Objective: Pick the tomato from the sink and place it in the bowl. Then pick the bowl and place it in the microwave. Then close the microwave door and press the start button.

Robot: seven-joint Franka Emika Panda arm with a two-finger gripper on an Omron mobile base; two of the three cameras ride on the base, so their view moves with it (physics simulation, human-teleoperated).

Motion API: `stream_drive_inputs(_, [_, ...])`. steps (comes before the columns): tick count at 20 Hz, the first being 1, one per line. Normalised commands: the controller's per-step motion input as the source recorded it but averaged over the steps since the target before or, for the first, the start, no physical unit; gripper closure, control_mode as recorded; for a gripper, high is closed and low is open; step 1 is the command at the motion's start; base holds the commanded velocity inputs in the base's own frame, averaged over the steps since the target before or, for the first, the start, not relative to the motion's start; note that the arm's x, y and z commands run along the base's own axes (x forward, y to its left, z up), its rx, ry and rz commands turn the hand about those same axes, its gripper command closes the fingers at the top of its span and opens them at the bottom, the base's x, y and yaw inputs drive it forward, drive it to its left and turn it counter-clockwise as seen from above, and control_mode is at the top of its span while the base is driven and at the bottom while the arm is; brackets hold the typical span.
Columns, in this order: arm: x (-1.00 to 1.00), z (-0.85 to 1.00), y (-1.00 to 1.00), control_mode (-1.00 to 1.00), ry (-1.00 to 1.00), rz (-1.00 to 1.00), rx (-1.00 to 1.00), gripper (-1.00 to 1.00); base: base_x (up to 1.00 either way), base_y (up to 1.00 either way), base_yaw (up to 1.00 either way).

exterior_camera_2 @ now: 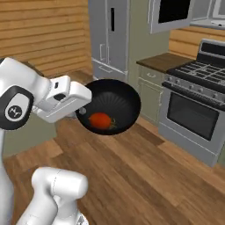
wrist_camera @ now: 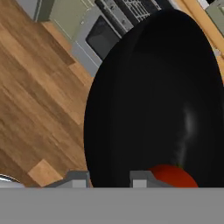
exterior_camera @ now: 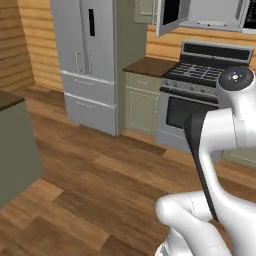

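Gripper (exterior_camera_2: 83, 110) clamped on near rim of the bowl (exterior_camera_2: 115, 103), fingers (wrist_camera: 78, 179) either side of the rim in hand view, bowl held in mid-air over the wood floor (exterior_camera_2: 145, 176), tilted toward the cam. Tomato (exterior_camera_2: 100, 120) sits inside bowl at its low side, next to the gripped edge. Microwave (exterior_camera: 210, 12) up above the stove (exterior_camera: 200, 100), microwave door (exterior_camera: 171, 15) swung open; fridge (exterior_camera: 90, 60) to the left of the stove.

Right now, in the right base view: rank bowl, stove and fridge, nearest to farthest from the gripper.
1. Bowl, clamped at its rim in the gripper, tomato inside.
2. Fridge, behind the bowl.
3. Stove, to the right.
Fridge versus stove is close; hard to call.
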Motion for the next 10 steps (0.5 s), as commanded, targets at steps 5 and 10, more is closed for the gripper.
stream_drive_inputs(5, [0.0, 0.0, 0.0, 1.0, 0.0, 0.0, 0.0, 1.0, 1.0, -0.15, -0.48])
stream_drive_inputs(10, [0.0, 0.0, 0.0, 1.0, 0.0, 0.0, 0.0, 1.0, 1.0, -0.05, -0.33])
